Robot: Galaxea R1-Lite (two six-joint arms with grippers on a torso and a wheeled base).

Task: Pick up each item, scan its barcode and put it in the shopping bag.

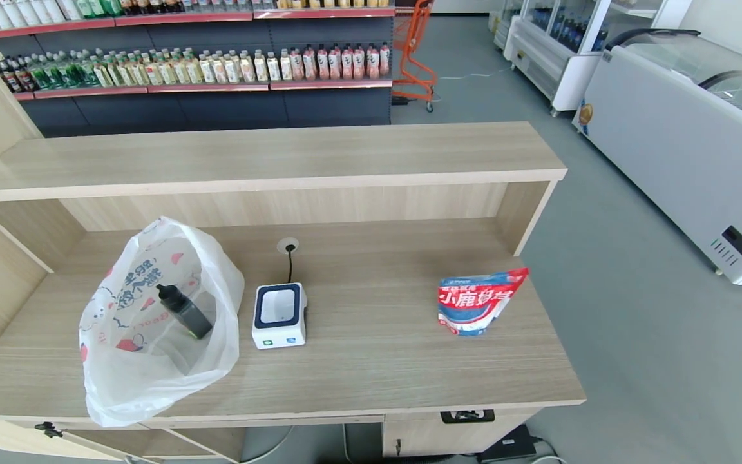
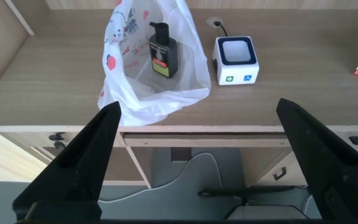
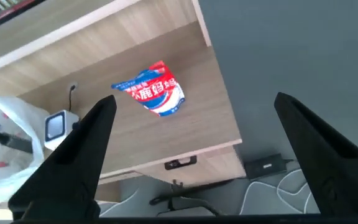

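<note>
Rightward, pouch [image 1: 479,301] nr counter [image 1: 377,367] edge

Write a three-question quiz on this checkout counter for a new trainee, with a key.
1. True or false: the dark bottle is already inside the shopping bag.
2. Which item still waits on the counter outside the bag? A) a can B) a red, white and blue pouch C) a cardboard box
3. Fill the gap: the scanner stands between the bag and the ____.
Key: 1 true; 2 B; 3 pouch.
</note>
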